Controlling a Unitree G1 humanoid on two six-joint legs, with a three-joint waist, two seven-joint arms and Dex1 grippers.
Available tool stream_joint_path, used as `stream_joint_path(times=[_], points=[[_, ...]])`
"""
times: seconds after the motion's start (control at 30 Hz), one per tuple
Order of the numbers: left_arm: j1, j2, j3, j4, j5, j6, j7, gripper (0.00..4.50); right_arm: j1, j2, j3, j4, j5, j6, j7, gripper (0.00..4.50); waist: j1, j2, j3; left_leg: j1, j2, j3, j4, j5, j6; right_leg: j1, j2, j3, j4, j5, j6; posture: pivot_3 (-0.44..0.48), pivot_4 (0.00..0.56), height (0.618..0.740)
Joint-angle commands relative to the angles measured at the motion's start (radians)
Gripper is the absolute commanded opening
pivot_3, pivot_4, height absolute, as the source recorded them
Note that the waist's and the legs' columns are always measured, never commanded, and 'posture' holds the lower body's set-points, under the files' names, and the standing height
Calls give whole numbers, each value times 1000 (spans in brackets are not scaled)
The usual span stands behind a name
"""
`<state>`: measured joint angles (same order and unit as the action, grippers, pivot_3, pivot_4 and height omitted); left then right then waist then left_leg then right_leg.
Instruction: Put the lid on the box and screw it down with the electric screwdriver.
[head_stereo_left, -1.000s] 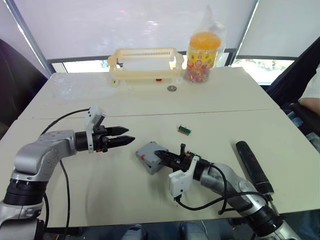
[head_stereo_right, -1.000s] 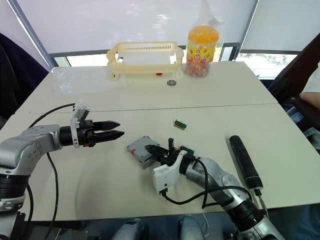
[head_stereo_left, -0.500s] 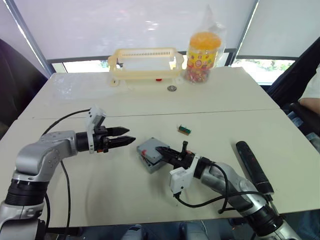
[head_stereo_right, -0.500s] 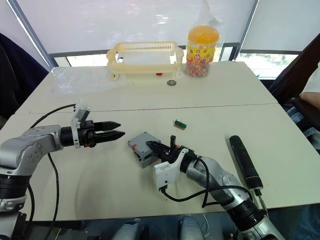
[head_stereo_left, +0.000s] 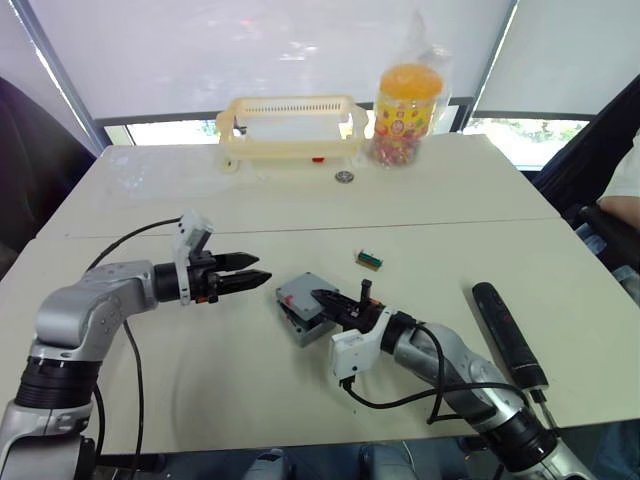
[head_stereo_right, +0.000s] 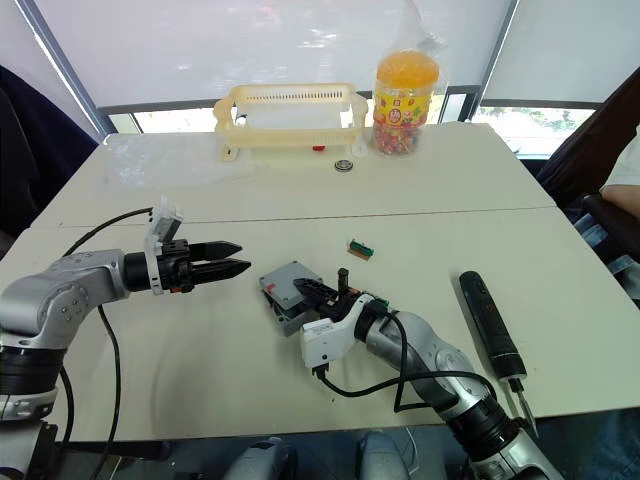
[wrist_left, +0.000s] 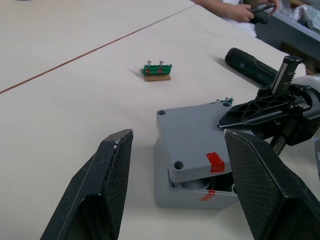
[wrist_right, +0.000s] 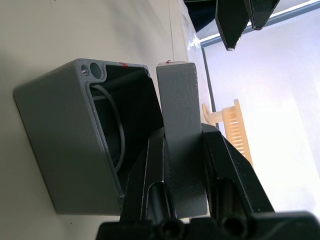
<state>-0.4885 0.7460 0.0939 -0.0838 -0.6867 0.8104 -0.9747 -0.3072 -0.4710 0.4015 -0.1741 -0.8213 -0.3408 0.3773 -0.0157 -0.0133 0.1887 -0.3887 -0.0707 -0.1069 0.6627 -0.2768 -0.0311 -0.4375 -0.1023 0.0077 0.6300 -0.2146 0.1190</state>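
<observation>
Lid (wrist_left: 196, 139) now over box (wrist_left: 192, 190) (askew)

Two cream tables (head_stereo_left: 300, 210) pushed tog.; bright windows (head_stereo_left: 260, 50) w/ white blinds behind.

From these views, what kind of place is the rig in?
Probably an office or meeting room used as a test bench, not a workshop: two pale tables pushed together under windows with roller blinds, a jar of sweets beside a cream basket, and a seated person at the table's edge.
</observation>
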Motion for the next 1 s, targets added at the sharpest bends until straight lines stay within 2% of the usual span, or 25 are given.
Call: stream_joint_path(times=[0.03, 0.57, 0.83, 1.0], points=[[-25, 3, 16, 3, 8, -26, -8, 2964, 12, -3, 0, -42, 1, -1, 0, 239, 0, 0, 0, 0, 0, 0, 0, 0, 0, 0, 0, 0, 0, 0, 0, 0, 150, 740], [-94, -51, -52, 67, 69, -75, -54, 2964, -4, 0, 30, -23, -15, 2, 24, 239, 0, 0, 0, 1, 0, 0, 0, 0, 0, 1, 0, 0, 0, 0, 0, 0, 150, 740], [-149, -55, -121, 135, 128, -136, -144, 2964, 5, -5, 37, -41, -15, 24, 58, 239, -1, 0, 0, 1, 0, 0, 0, 0, 0, 1, 1, 0, 0, 0, 0, 0, 150, 740], [-194, -73, -211, 228, 223, -240, -221, 2964, 9, -2, 40, -45, -14, 30, 62, 239, 2, 0, 0, 3, 0, 0, 0, 0, 0, 3, 1, 0, 0, 0, 0, 0, 150, 740]])
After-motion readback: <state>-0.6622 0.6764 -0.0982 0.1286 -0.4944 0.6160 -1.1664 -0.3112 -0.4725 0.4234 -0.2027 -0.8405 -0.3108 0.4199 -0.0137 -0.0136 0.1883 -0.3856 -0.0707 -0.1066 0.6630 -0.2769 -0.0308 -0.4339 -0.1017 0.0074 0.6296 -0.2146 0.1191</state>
